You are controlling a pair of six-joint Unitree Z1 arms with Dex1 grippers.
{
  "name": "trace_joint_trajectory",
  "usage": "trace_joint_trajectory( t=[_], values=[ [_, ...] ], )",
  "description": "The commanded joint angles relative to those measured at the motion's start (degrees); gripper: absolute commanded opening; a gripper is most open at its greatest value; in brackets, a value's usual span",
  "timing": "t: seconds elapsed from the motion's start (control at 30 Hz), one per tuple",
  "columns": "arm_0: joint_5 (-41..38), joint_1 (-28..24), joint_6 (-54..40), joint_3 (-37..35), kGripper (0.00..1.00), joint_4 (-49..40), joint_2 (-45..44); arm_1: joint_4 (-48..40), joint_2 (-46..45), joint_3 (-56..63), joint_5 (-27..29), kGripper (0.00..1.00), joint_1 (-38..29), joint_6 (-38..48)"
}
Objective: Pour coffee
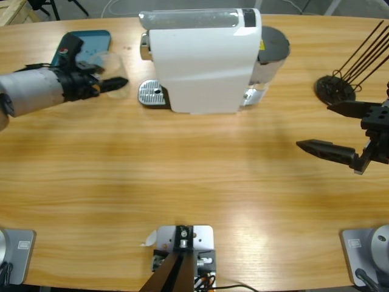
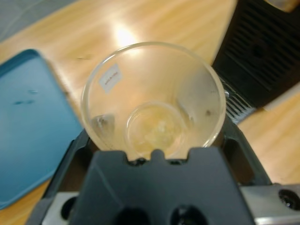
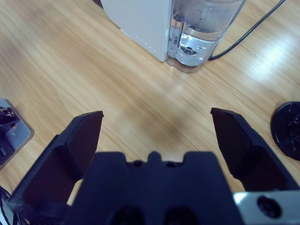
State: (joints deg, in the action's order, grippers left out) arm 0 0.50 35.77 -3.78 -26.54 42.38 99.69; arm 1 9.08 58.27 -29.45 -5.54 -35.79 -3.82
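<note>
While your left gripper clasped the clear plastic cup, the cup was empty, beside the white boxy coffee machine. Your right gripper stood spread, empty.

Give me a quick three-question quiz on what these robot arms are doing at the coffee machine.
1. True or false: the right gripper holds something.
2. What does the left gripper hold?
A) a spoon B) a clear cup C) a plate
3. Fill in: the blue tray lies beside the ____.

Key:
1. False; its jaws stand open over bare table.
2. B; the clear cup is empty, near the white machine.
3. cup
</note>
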Motion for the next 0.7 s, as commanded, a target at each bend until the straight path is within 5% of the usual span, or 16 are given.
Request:
trace_joint_trajectory(
  t=[0.03,0.27,0.7],
  values=[
    [2.3,-13.8,4.2,-1.2,0.333,-0.4,-2.4,-0.6,1.8,0.9,-0.8,1.000,-0.6,0.5],
    [0.1,-22.6,6.9,-5.3,0.342,0.9,5.4,-1.0,0.9,1.2,-0.8,1.000,-0.6,0.7],
    [-2.2,-24.4,6.9,-8.5,0.379,0.8,12.5,-1.4,0.6,1.3,-0.8,1.000,-0.6,0.8]
  ],
)
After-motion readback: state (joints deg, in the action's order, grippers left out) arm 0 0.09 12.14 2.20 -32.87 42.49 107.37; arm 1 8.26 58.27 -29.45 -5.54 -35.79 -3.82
